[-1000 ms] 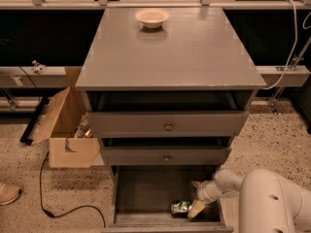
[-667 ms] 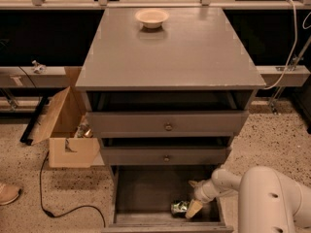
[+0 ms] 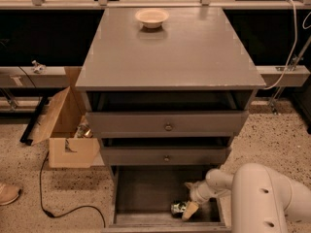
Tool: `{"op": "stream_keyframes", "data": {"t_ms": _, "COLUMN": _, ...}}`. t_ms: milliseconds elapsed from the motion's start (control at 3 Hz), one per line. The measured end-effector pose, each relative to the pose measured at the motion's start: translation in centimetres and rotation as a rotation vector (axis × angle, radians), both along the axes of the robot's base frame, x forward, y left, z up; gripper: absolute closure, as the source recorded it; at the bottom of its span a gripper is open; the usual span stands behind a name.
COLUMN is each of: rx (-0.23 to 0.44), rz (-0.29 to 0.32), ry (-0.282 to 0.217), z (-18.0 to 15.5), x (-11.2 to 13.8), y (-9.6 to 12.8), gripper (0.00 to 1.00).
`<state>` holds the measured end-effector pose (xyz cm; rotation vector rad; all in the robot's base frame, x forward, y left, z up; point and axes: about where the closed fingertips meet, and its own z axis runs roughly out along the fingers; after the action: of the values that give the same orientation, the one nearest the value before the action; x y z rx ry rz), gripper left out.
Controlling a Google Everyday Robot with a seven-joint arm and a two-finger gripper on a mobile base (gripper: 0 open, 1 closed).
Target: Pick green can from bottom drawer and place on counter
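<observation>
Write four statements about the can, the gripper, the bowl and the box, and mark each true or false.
1. The green can lies on the counter. False: it lies in the bottom drawer, near its front.
2. The gripper is down in the bottom drawer, right beside the green can. True.
3. A bowl sits on the counter. True.
4. The cardboard box stands on the counter. False: it stands on the floor.

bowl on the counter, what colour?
Bowl is cream, camera view. End effector sits in the bottom drawer beside the green can.
</observation>
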<state>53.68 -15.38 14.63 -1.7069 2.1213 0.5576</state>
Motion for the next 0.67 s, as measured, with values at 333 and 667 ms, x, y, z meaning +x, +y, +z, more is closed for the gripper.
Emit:
{"op": "stream_keyframes", "data": {"t_ms": 333, "rx": -0.013, "rz": 0.000, "ry": 0.014, "z": -1.13, "x": -0.24, "y": 0.28, "gripper": 0.16}}
{"op": "stream_keyframes", "data": {"t_ms": 667, "rx": -0.031, "rz": -0.006, "ry": 0.021, "z": -1.77, "x": -0.71, "y": -0.03, "gripper": 0.39}}
